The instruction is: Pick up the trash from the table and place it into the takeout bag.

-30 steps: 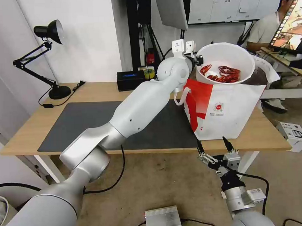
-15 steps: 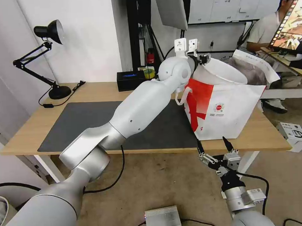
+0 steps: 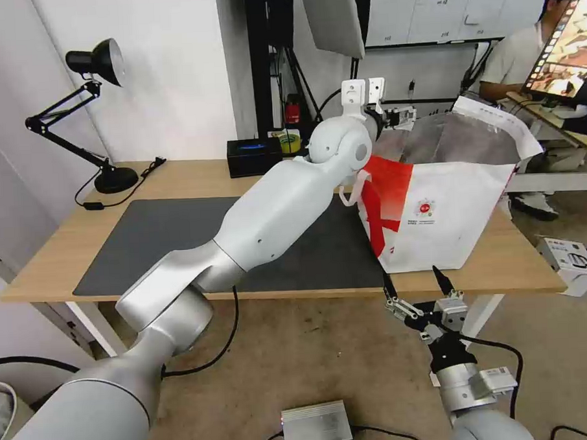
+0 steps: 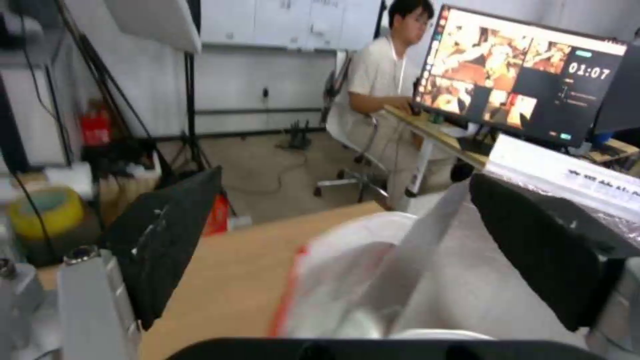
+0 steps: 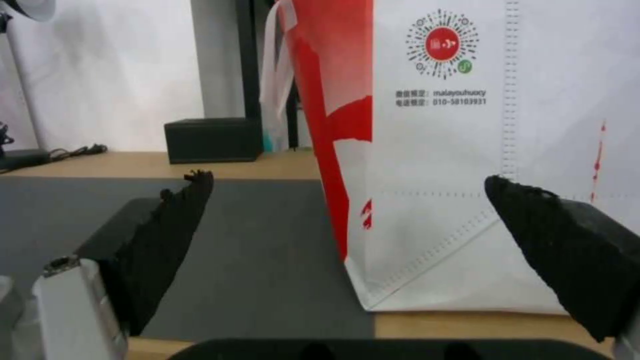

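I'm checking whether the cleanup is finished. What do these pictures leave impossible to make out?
- Contents of the takeout bag: head view, its front wall hides them.
- Bag interior: left wrist view, blurred, partly behind the open left claw.
- Table behind the left arm: head view, the arm covers part of the mat.
- Table beyond the bag: right wrist view from the open right claw, the bag blocks it.

A black desk lamp (image 3: pixel 95 63) is standing at the bench's far left corner, its cord trailing beside it. A small black box (image 3: pixel 254 155) is sitting along the far edge, with a yellow tape roll (image 3: pixel 291 142) just behind. A silver metal box (image 3: pixel 317 425) is lying on the floor.
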Controlling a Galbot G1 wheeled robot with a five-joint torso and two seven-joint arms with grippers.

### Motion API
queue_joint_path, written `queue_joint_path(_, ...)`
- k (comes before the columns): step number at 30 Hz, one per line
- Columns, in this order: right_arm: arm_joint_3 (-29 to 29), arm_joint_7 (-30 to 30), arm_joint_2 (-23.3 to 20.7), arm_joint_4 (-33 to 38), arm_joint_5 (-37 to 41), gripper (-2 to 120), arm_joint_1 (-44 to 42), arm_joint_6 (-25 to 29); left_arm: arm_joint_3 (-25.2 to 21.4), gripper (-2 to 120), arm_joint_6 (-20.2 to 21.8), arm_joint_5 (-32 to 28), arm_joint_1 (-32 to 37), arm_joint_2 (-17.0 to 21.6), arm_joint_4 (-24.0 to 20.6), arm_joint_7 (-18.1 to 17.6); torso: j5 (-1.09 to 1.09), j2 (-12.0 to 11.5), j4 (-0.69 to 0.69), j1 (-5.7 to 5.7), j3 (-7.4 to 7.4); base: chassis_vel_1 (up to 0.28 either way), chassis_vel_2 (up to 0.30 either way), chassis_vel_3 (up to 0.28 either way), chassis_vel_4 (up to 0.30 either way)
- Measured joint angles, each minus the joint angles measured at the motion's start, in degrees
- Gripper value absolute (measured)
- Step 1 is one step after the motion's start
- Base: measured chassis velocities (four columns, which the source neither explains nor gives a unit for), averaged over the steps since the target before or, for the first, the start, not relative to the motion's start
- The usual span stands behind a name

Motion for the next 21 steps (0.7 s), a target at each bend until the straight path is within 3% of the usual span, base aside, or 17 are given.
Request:
queue_joint_path(6,0.0,0.0,0.0,0.0,0.0,100,0.0,0.0,-1.4,100,-2.6,4.7,2.4,5.3,-3.0,5.4,-0.02,0.0,0.04,0.0,0.0,0.0,0.0,0.0,0.0)
queue_joint_path(8,0.0,0.0,0.0,0.0,0.0,100,0.0,0.0,-2.7,100,-5.9,10.2,5.4,9.2,-4.4,9.0,-0.02,0.0,0.02,0.0,0.0,0.0,0.0,0.0,0.0)
queue_joint_path(9,0.0,0.0,0.0,0.0,0.0,100,0.0,0.0,-2.7,100,-5.9,10.2,5.4,9.2,-4.4,9.0,-0.02,0.0,0.02,0.0,0.0,0.0,0.0,0.0,0.0)
queue_joint_path(12,0.0,0.0,0.0,0.0,0.0,100,0.0,0.0,-4.7,100,-8.3,15.6,10.9,15.7,-8.4,12.7,-0.03,0.0,0.03,0.0,0.0,0.0,0.0,0.0,0.0)
queue_joint_path(13,0.0,0.0,0.0,0.0,0.0,100,0.0,0.0,-4.7,100,-8.3,15.6,10.9,15.7,-8.4,12.7,-0.03,0.0,0.03,0.0,0.0,0.0,0.0,0.0,0.0)
queue_joint_path(15,0.0,0.0,0.0,0.0,0.0,100,0.0,0.0,-6.8,100,-10.2,19.9,15.1,20.5,-10.9,15.6,-0.04,0.0,0.04,0.0,0.0,0.0,0.0,0.0,0.0)
queue_joint_path(21,0.0,0.0,0.0,0.0,0.0,100,0.0,0.0,-12.4,100,-12.3,25.0,22.1,26.2,-16.3,19.2,-0.03,0.0,0.03,0.0,0.0,0.0,0.0,0.0,0.0)
